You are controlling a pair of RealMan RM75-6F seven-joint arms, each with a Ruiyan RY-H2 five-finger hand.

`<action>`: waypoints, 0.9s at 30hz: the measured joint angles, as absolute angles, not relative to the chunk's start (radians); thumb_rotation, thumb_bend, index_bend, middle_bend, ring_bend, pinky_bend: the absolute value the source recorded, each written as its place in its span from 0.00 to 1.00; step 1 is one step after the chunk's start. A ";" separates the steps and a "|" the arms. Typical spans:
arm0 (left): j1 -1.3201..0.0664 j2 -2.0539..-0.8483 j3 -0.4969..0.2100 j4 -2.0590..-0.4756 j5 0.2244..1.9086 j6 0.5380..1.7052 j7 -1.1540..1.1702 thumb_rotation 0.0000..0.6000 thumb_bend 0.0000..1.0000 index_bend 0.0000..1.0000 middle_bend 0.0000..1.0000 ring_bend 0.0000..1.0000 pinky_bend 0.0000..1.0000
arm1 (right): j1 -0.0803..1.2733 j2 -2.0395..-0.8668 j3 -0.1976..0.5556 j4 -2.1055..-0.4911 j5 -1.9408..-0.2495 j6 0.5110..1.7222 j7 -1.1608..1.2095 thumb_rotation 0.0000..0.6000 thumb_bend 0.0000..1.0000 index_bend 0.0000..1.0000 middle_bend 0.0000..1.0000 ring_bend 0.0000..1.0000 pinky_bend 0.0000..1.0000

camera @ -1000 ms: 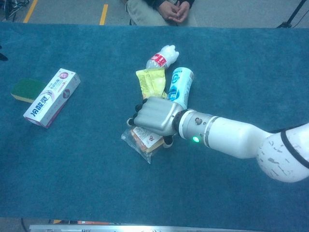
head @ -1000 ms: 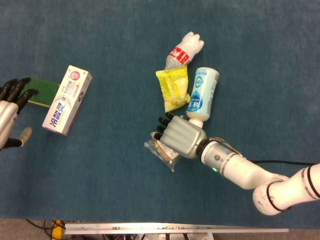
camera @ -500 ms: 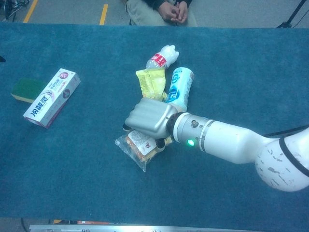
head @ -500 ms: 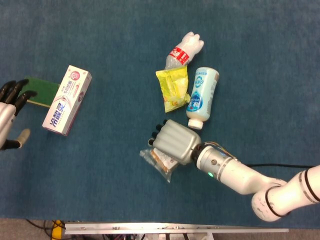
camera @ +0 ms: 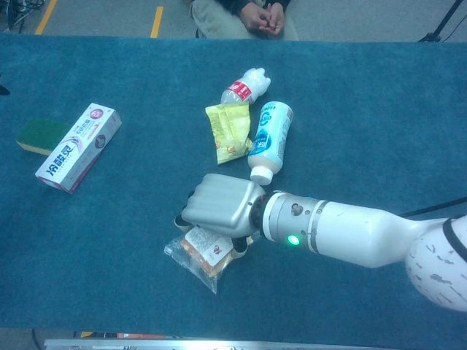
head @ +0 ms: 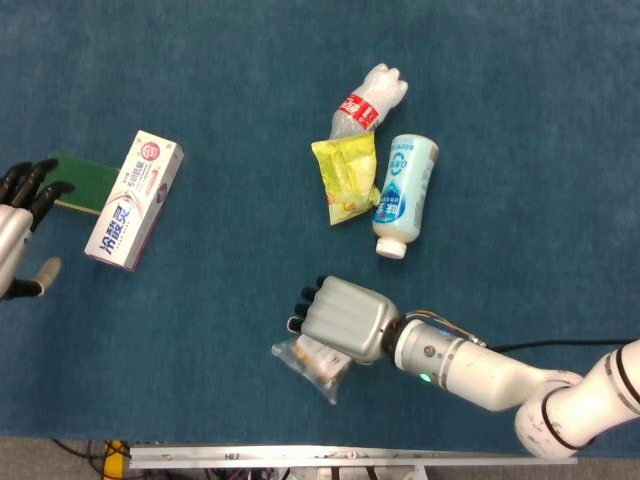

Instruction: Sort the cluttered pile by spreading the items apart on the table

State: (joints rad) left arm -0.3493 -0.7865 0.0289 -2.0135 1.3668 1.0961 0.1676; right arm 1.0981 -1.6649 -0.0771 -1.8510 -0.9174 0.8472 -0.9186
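Observation:
My right hand point(head: 343, 318) point(camera: 219, 205) lies palm-down over a clear snack packet point(head: 312, 366) point(camera: 197, 255) near the table's front edge and grips it; its fingers point left. Behind it lie a yellow snack bag point(head: 346, 178) point(camera: 228, 130), a white-and-blue bottle point(head: 405, 195) point(camera: 269, 140) and a crushed cola bottle point(head: 368, 100) point(camera: 243, 86), close together. My left hand point(head: 20, 230) shows only at the far left of the head view, fingers spread and holding nothing.
A toothpaste box point(head: 134, 200) point(camera: 78, 147) lies at the left, overlapping a green sponge point(head: 85, 182) point(camera: 40, 135). The blue table cloth point(head: 220, 300) is bare between the box and the packet. A seated person point(camera: 248, 18) is beyond the far edge.
My right hand has pulled the clear packet toward the front edge and slightly left, away from the yellow bag and bottles. The left hand has barely moved.

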 measured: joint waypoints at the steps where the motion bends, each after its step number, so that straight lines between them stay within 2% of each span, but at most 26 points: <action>1: -0.350 -0.787 0.028 -2.013 1.366 1.094 0.168 1.00 0.34 0.14 0.04 0.01 0.15 | 1.101 -1.659 -0.081 -1.858 -0.919 0.846 -0.920 1.00 0.00 0.05 0.26 0.16 0.30; 3: -0.351 -0.789 0.027 -2.013 1.366 1.091 0.169 1.00 0.34 0.14 0.04 0.01 0.15 | 1.102 -1.651 -0.085 -1.868 -0.925 0.847 -0.920 1.00 0.00 0.02 0.23 0.14 0.28; 14: -0.346 -0.790 0.023 -2.017 1.378 1.098 0.169 1.00 0.34 0.14 0.04 0.01 0.15 | 1.070 -1.529 -0.074 -1.894 -1.026 0.892 -0.820 1.00 0.00 0.02 0.23 0.14 0.28; 22: -0.340 -0.791 0.024 -2.008 1.386 1.097 0.153 1.00 0.34 0.14 0.04 0.01 0.15 | 1.054 -1.417 -0.051 -1.847 -1.025 0.912 -0.789 1.00 0.00 0.02 0.23 0.14 0.28; 27: -0.336 -0.790 0.024 -2.002 1.386 1.097 0.139 1.00 0.34 0.14 0.03 0.01 0.15 | 1.056 -1.391 -0.053 -1.791 -1.005 0.893 -0.798 1.00 0.00 0.02 0.23 0.14 0.28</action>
State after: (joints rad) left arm -0.3359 -0.7896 0.0244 -2.0019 1.3863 1.0973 0.1392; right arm 1.0563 -1.3912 -0.0528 -1.7908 -1.0054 0.8932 -0.7977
